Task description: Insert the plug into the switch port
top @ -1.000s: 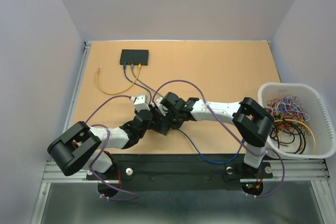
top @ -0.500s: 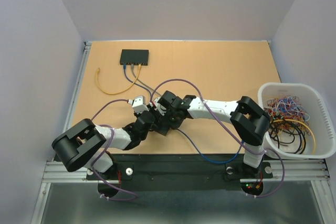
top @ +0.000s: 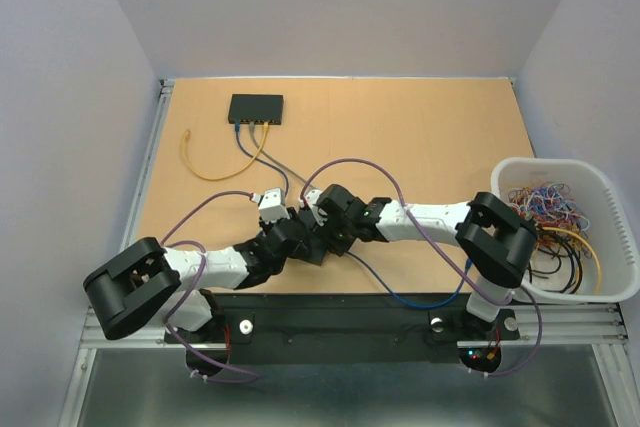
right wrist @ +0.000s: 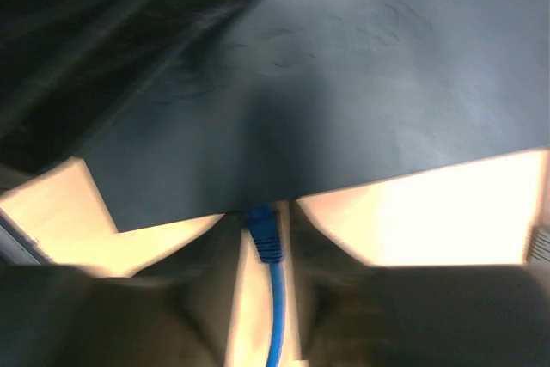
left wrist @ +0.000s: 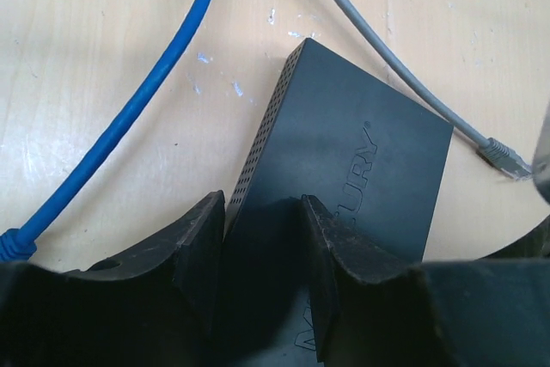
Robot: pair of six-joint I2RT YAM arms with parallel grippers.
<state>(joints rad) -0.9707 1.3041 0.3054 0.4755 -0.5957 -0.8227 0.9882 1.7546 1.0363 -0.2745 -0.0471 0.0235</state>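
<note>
Top external view: both arms folded inward over the counter (top: 430, 137), wrists meeting just left of centre near the front edge, held items hidden beneath them. Far switch (top: 256, 108) lying well apart at the back left; yellow cable (top: 200, 165) running from its near face and ending loose on the wood. White basket (top: 550, 163) of tangled cables at the right edge. Left wrist view: left fingers (left wrist: 199, 247) closed onto the near end of the black switch (left wrist: 344, 169), one at the left long side, the other over the top face, the body flat on the counter and angled up to the right, perforated side wall facing left. Blue cable (left wrist: 129, 122) curving past on the left, not touching; grey cable (left wrist: 387, 58) passing the far right corner, its grey connector (left wrist: 503, 156) just beside the right edge. Right wrist view, blurred: right fingers (right wrist: 322, 298) opened slightly around the blue plug (right wrist: 262, 234), tip right at the dark face of the switch; whether seated in a port, cannot tell.
</note>
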